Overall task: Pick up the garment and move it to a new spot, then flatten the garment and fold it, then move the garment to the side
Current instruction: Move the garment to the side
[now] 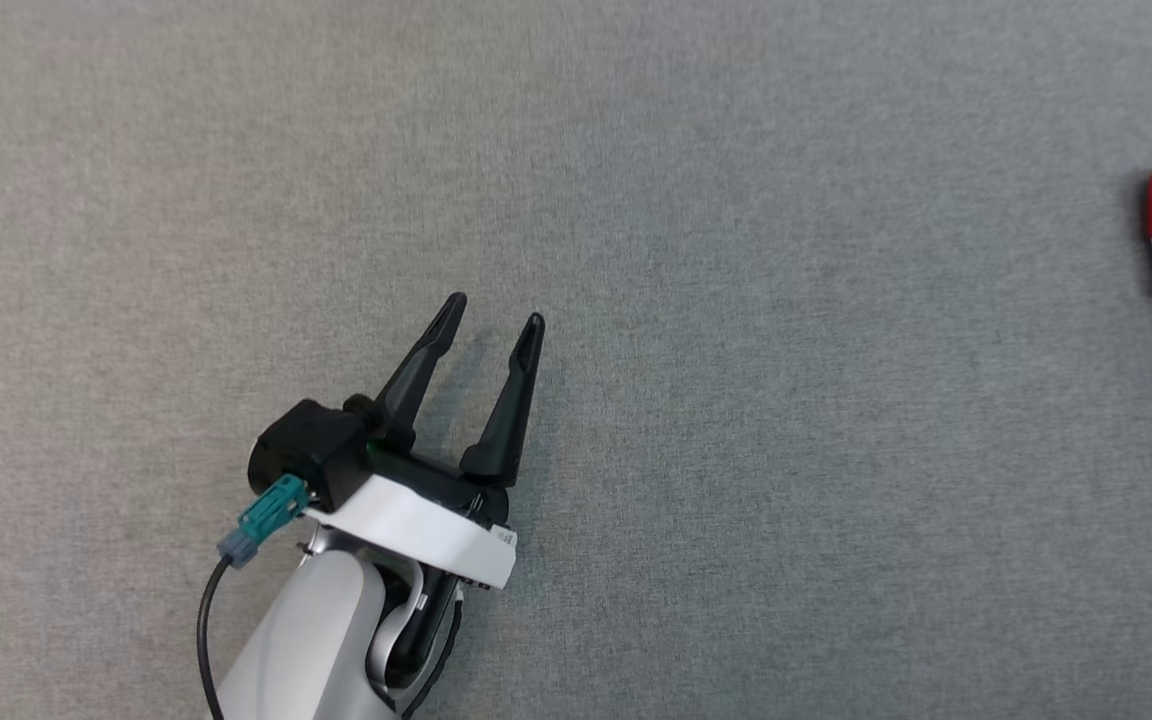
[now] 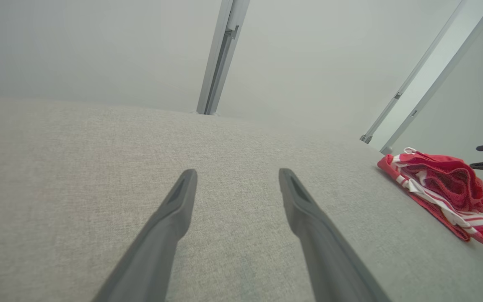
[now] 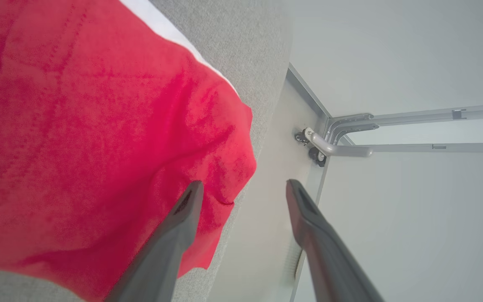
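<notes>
Grey fabric tabletop (image 1: 736, 200): left gripper (image 1: 495, 308) spread above it, right gripper (image 3: 243, 182) likewise spread, empty, just beside bunched red-and-white garment (image 3: 78, 126) at table's edge.

Bright, even, diffuse light from above, faint soft shadow on the grey cover (image 1: 736, 300) just beside the left gripper (image 1: 495, 308), hazy washed-out wall (image 2: 99, 42) beyond the left gripper, rails (image 2: 222, 54) there splayed by wide-angle distortion, garment (image 3: 90, 126) blurred close up.

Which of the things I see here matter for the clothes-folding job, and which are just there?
For the job: red and white garment; left gripper, open; right gripper, open by the garment's edge.
Just there: grey table; metal frame post.
</notes>
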`<state>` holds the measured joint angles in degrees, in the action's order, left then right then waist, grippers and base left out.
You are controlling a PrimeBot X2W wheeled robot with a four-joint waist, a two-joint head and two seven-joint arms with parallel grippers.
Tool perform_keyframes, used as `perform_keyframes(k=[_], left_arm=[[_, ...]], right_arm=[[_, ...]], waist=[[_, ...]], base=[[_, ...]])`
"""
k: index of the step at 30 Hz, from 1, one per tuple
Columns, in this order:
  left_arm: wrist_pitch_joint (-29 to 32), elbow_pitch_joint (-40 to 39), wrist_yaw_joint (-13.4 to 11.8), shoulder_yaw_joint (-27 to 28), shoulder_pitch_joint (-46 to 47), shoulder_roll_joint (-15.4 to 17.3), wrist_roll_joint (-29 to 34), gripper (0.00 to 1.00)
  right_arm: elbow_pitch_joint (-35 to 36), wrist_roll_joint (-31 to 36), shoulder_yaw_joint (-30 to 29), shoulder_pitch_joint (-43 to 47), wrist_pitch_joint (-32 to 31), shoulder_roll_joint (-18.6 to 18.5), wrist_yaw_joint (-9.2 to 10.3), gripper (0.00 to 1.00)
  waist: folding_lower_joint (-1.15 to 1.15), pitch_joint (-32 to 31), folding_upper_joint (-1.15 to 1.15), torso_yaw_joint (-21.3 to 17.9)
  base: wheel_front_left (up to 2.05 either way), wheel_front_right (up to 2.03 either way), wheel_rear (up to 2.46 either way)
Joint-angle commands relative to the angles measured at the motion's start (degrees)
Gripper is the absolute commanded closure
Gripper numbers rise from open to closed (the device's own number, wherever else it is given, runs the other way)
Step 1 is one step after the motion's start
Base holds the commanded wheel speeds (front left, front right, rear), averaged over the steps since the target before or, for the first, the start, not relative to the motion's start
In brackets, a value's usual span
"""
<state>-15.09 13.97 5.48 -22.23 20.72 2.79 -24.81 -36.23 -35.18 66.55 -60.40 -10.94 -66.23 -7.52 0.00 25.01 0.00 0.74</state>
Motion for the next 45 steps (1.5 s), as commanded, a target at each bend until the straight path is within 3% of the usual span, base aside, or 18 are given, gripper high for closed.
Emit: perform_keyframes(k=[1, 5, 9, 17, 21, 28, 37, 45], left_arm=[[0.0, -0.3, -0.5, 0.7, -1.2, 0.3, -0.4, 0.00], [0.0, -0.8, -1.1, 2.1, -3.5, 0.3, -0.6, 0.00], [0.0, -1.4, -1.7, 4.8, -6.0, 0.3, -0.5, 0.00], [0.0, -2.9, -2.1, 9.5, -10.0, 0.2, 1.1, 0.00], [0.0, -3.7, -2.3, 10.8, -11.6, 0.3, 1.3, 0.00], [0.0, -6.0, -2.4, 12.5, -15.5, 0.3, 2.1, 0.00], [0.0, -6.9, -2.8, 11.8, -20.5, 0.3, 1.8, 0.00], [0.0, -5.8, -2.5, 11.2, -22.7, 0.3, 2.4, 0.00]], right_arm=[[-1.3, 0.5, -1.0, -0.9, 1.2, 0.9, 0.07, 0.00], [-3.3, 1.2, -3.7, -2.1, 3.9, 4.5, 0.07, 0.00], [-4.8, -1.5, -8.2, -0.7, 7.8, 10.6, 0.07, 0.00], [-2.7, -5.2, -15.7, 5.9, 18.5, 21.9, 0.06, 0.00], [-1.2, -5.3, -18.8, 10.1, 22.2, 25.4, 0.07, 0.00], [2.3, -3.7, -32.9, 23.4, 26.1, 34.0, 0.06, 0.00], [12.7, 12.4, -54.5, 43.7, 26.1, 48.2, 0.06, 0.00], [22.3, 23.1, -64.8, 54.5, 26.1, 58.8, 0.05, 0.00]], waist=[[0.00, -3.6, 0.00, -0.3], [0.00, -7.3, 0.00, -0.3], [0.00, -11.0, 0.00, -0.8], [0.00, -17.2, 0.00, -0.2], [0.00, -19.3, 0.00, 0.2], [0.00, -22.7, 0.00, 1.7], [0.00, -25.0, 0.00, 3.8], [0.00, -25.7, 0.00, 4.7]], base=[[0.00, 0.00, 0.00], [0.00, 0.00, 0.00], [0.00, 0.00, 0.00], [0.00, 0.00, 0.00], [0.00, 0.00, 0.00], [0.00, 0.00, 0.00], [0.00, 0.00, 0.00], [0.00, 0.00, 0.00]])
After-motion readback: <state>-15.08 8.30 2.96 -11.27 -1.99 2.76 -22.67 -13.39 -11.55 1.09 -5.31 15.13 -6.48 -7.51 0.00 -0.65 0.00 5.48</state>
